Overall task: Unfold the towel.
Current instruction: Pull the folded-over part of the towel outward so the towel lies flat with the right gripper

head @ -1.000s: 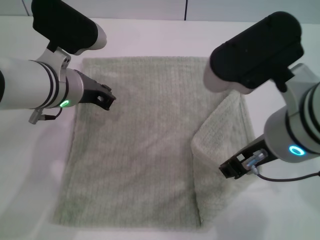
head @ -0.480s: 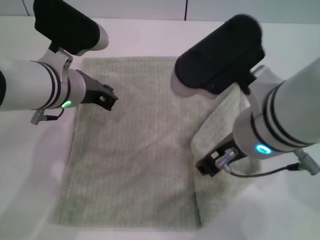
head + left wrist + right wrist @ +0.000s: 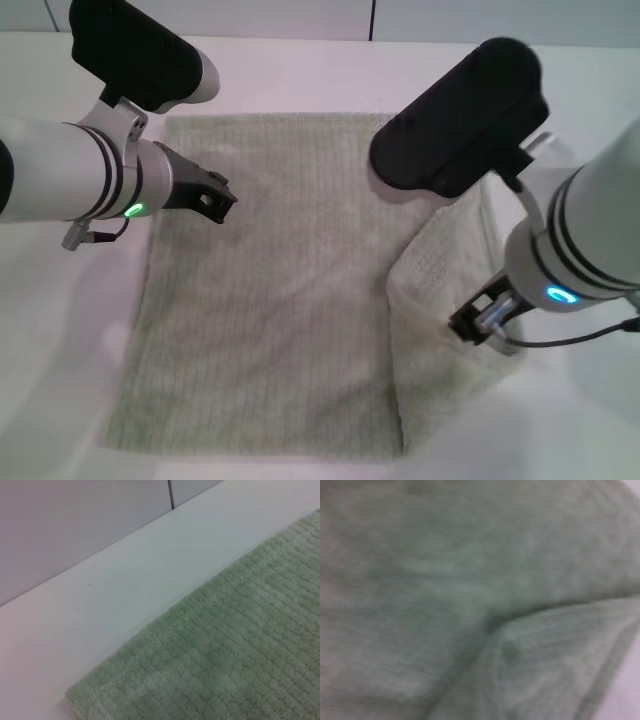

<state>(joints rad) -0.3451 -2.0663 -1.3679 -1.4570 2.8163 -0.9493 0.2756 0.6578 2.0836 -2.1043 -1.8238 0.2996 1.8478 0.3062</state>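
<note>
The pale sage-green towel (image 3: 270,300) lies on the white table (image 3: 300,75). Its left and middle parts are flat. Its right side is doubled over into a raised flap (image 3: 440,260). My left gripper (image 3: 216,198) hovers over the towel's far left edge. My right gripper (image 3: 478,320) is low over the flap, near the towel's right edge. The left wrist view shows a towel corner (image 3: 235,650) on the table (image 3: 125,585). The right wrist view is filled by towel with a fold line (image 3: 520,625).
A grey wall panel (image 3: 75,520) runs behind the table's far edge. My right arm's dark upper housing (image 3: 460,115) hangs over the towel's far right part and hides it. Bare table shows left of the towel (image 3: 60,330).
My right arm swung left over the towel, then back right; its gripper now sits lower and further right on the flap. The left arm has barely moved. The towel's shape looks the same.
</note>
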